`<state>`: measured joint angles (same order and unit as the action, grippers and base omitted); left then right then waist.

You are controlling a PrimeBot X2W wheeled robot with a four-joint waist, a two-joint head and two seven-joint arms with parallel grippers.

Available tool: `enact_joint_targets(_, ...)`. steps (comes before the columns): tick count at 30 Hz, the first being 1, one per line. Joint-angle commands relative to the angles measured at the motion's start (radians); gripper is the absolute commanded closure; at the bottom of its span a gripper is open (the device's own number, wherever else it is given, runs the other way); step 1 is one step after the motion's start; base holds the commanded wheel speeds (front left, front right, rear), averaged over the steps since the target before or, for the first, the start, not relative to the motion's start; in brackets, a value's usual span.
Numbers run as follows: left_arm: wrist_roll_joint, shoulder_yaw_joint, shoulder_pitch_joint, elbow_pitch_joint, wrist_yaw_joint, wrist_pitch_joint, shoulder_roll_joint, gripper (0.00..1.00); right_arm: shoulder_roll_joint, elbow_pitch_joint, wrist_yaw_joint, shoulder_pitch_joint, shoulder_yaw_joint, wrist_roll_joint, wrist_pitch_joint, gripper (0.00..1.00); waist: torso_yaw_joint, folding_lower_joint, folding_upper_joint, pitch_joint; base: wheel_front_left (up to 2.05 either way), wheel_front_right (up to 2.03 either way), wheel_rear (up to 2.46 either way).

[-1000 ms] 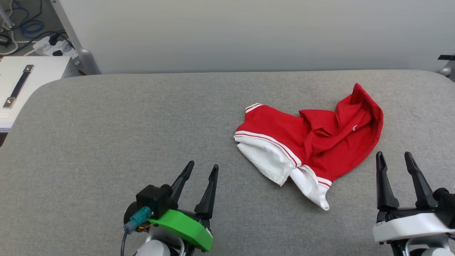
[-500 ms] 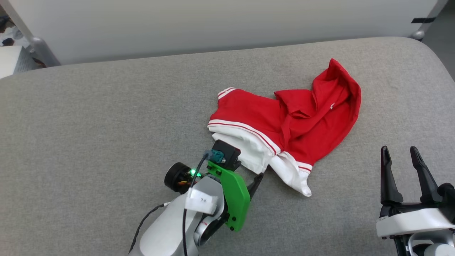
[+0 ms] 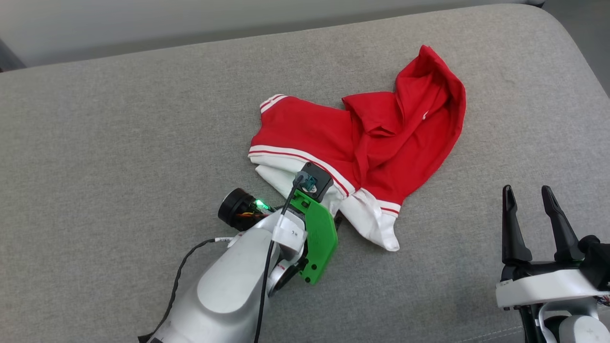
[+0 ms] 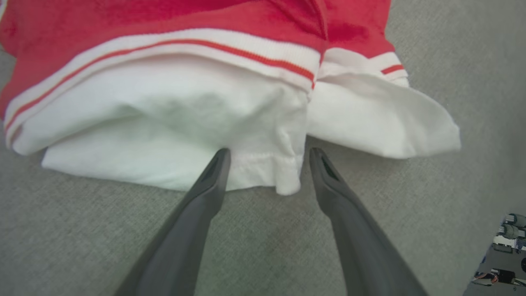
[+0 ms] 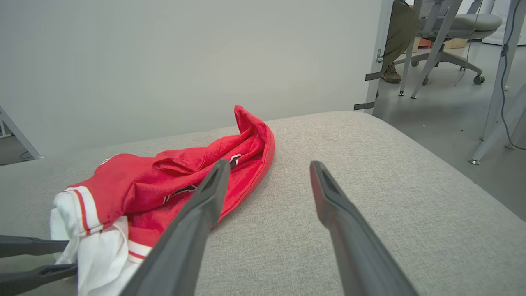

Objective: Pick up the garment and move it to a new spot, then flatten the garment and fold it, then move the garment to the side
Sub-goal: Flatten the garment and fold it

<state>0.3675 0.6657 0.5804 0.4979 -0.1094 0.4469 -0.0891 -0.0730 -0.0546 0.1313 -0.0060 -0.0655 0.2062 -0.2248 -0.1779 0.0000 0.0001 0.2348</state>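
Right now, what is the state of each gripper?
Left gripper: open, at the white sleeve of the shirt, not gripping it.
Right gripper: open, holding nothing.

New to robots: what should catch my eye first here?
A crumpled bright red thin T-shirt with white sleeves lies right of centre on the grey fabric-covered table. The silver left arm with a green bracket has its dark jaws open around a white sleeve hem; the right jaws stand open, lower right.

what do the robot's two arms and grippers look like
Left gripper: long dark fingers, a bright green plate, a black block with a teal plug and black cable, on a silver forearm bearing a white label. Right gripper: the same dark fingers on a white housing.
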Motion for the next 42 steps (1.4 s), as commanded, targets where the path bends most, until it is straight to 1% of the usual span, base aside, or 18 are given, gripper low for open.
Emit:
enact_joint_targets(1,-0.013,0.005,0.025,0.019,0.004,-0.006,-0.005,0.00,0.004,0.008,-0.001,-0.018,0.003,-0.001,-0.008,0.00,-0.012,0.0000,-0.0001,0.017,0.00,0.00,0.00)
enact_joint_targets(6,-0.020,0.037,0.044,0.095,-0.003,0.029,-0.008,0.00,0.007,0.020,-0.001,-0.027,0.006,-0.002,-0.015,0.00,-0.011,0.0000,-0.0001,0.026,0.00,0.00,0.00)
enact_joint_targets(7,-0.013,0.043,0.045,0.108,-0.005,0.040,-0.007,0.20,0.008,0.022,-0.001,-0.029,0.005,-0.002,-0.016,0.00,-0.009,0.0000,-0.0001,0.027,0.00,0.00,0.00)
enact_joint_targets(8,-0.006,0.046,0.046,0.114,-0.007,0.044,-0.006,0.57,0.008,0.023,-0.001,-0.030,0.004,-0.003,-0.017,0.00,-0.007,0.0000,-0.0001,0.027,0.00,0.00,0.00)
enact_joint_targets(9,-0.001,0.051,0.047,0.121,-0.009,0.045,-0.005,1.00,0.009,0.024,-0.001,-0.031,0.003,-0.003,-0.018,0.00,-0.004,0.0000,-0.0001,0.026,0.00,0.00,0.00)
enact_joint_targets(15,0.041,0.085,0.039,0.143,-0.018,0.050,-0.005,1.00,0.012,0.034,-0.001,-0.027,-0.005,-0.009,-0.018,0.00,0.019,0.0000,-0.0001,-0.005,0.00,0.00,0.00)
enact_joint_targets(18,0.072,0.101,0.026,0.128,-0.020,0.044,-0.006,1.00,0.009,0.047,-0.001,-0.025,-0.007,-0.008,-0.018,0.00,0.032,0.0000,-0.0001,-0.038,0.00,0.00,0.00)
enact_joint_targets(22,0.118,0.114,-0.012,0.077,-0.021,0.029,-0.023,1.00,0.006,0.059,-0.001,-0.011,-0.009,-0.007,-0.018,0.00,0.054,0.0000,-0.0001,-0.097,0.00,0.00,0.00)
enact_joint_targets(28,0.207,0.100,-0.107,-0.075,-0.021,0.046,-0.079,1.00,0.004,0.055,-0.001,0.029,-0.020,-0.005,-0.008,0.00,0.107,0.0000,-0.0001,-0.178,0.00,0.00,0.00)
enact_joint_targets(31,0.321,0.081,-0.172,-0.207,-0.021,0.085,-0.099,1.00,0.007,0.048,-0.001,0.046,-0.023,-0.004,-0.002,0.00,0.140,0.0000,-0.0001,-0.201,0.00,0.00,0.00)
enact_joint_targets(33,0.367,0.055,-0.192,-0.300,-0.019,0.113,-0.128,1.00,0.007,0.049,-0.001,0.051,-0.019,-0.003,0.000,0.00,0.159,0.0000,-0.0001,-0.208,0.00,0.00,0.00)
enact_joint_targets(35,0.388,0.027,-0.197,-0.388,-0.004,0.135,-0.161,1.00,0.009,0.045,-0.001,0.056,-0.014,-0.005,0.003,0.00,0.174,0.0000,-0.0001,-0.211,0.00,0.00,0.00)
enact_joint_targets(39,0.469,-0.056,-0.195,-0.528,0.046,0.191,-0.201,1.00,0.012,0.041,-0.001,0.055,-0.007,-0.006,0.006,0.00,0.189,0.0000,-0.0001,-0.204,0.00,0.00,0.00)
enact_joint_targets(42,0.476,-0.120,-0.154,-0.565,0.084,0.228,-0.259,1.00,0.015,0.039,-0.001,0.045,0.003,-0.005,0.006,0.00,0.189,0.0000,-0.0001,-0.181,0.00,0.00,0.00)
